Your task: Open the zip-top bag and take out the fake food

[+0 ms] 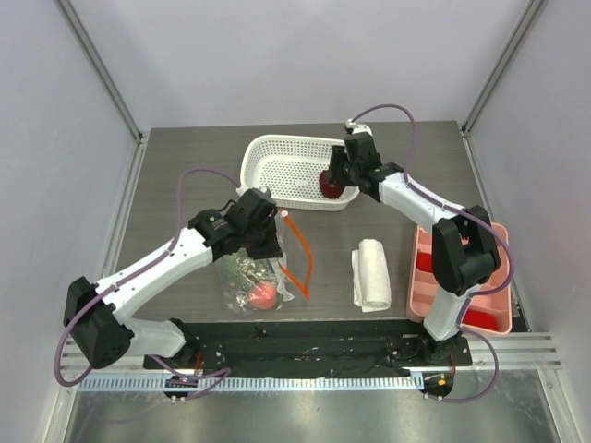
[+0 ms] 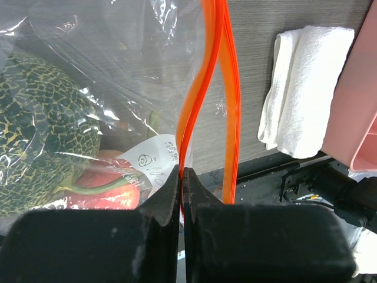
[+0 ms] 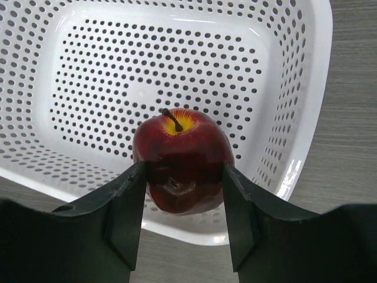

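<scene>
A: R claw (image 3: 184, 177) grips dark red apple (image 3: 182, 156) over white basket (image 3: 312, 88), far centre. L claw (image 2: 182, 177) pinches orange strip (image 2: 210, 29) of zip-top bag (image 1: 245, 277), near left; melon (image 2: 41, 135) inside.
B: Lower first, then release gently.

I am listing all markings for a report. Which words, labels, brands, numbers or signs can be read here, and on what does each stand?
Small white paper label inside the clear crinkly plastic zip-top bag: a round doodle and lines of dark print, too small and blurred to read.
No other text shows in any view.
</scene>
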Controlling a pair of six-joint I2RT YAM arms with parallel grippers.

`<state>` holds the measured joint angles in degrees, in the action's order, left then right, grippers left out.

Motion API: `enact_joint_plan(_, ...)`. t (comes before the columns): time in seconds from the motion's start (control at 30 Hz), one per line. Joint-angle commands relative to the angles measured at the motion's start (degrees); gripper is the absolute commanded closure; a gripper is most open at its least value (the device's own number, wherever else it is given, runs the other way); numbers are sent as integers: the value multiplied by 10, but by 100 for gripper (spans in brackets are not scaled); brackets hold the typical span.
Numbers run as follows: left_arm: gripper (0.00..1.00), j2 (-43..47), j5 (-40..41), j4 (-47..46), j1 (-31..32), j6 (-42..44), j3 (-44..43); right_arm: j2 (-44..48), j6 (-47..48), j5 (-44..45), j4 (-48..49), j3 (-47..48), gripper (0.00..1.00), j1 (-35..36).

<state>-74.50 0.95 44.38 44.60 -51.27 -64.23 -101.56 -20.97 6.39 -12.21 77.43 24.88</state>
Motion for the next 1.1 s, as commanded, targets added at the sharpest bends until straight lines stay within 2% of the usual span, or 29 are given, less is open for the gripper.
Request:
enact_joint_plan(0.0,100,10,-6,-8,-1,-1,-22,-15,29,15,-13,47,50,-5)
enact_joint_plan(0.03,100,9,-6,-7,-1,0,-25,-15,31,15,-13,48,38,-4)
enact_joint_plan(0.13,100,5,-6,-4,-1,4,-36,-9,37,16,-17,55,27,-3)
enact_joint_plan(0.3,100,0,-6,0,-1,10,-50,21,36,-5,-56,69,26,-3)
enact_joint_plan(0.37,100,0,-6,0,-1,12,-53,41,25,-32,-69,49,27,-1)
enact_joint_plan(0.5,100,-2,-6,-2,-1,13,-57,137,16,-90,-84,-15,29,17)
enact_joint_plan(0.7,100,-3,-6,-8,-1,15,-58,250,-19,-201,-79,-116,41,73)
enact_joint_plan(0.9,100,-11,-28,-12,-1,20,-75,281,-75,-263,-30,-166,50,157)
enact_joint_plan(0.97,100,-16,-31,-12,-1,20,-81,280,-99,-260,-12,-184,53,176)
enact_joint_plan(1.07,100,-17,-36,-14,-1,19,-96,273,-118,-263,17,-207,61,193)
